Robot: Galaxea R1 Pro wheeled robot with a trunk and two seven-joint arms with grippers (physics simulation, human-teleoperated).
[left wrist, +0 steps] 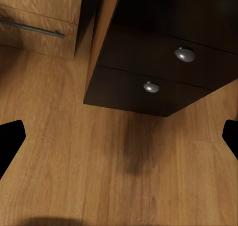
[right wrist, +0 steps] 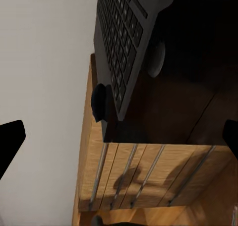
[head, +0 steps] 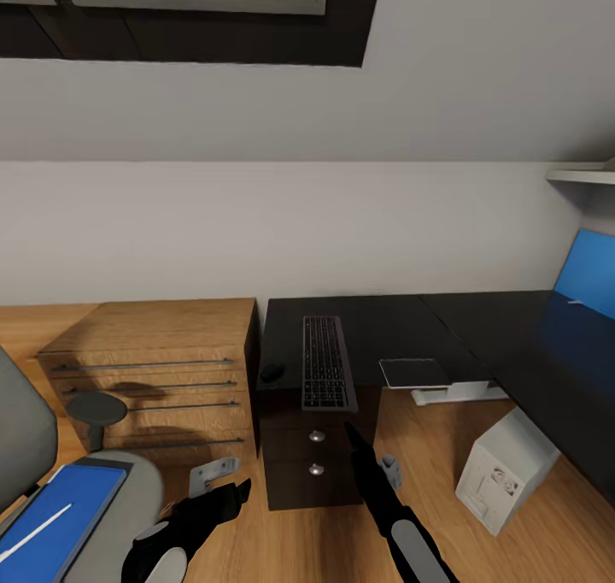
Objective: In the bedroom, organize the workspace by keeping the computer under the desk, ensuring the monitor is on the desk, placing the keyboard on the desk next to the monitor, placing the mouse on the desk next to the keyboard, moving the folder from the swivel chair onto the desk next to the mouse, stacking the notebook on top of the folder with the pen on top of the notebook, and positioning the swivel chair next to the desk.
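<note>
Head view: the keyboard (head: 328, 363) lies on the desk (head: 393, 331) at centre, its near end overhanging the edge, the mouse (head: 272, 372) just to its left. It looks light, stiff and slim; the overhanging end is probably the easiest place to grip. Left wrist view: the left gripper (left wrist: 119, 136) is spread wide above the floor. Right wrist view: the right gripper (right wrist: 119, 136) is spread wide too, facing the keyboard (right wrist: 121, 37).
</note>
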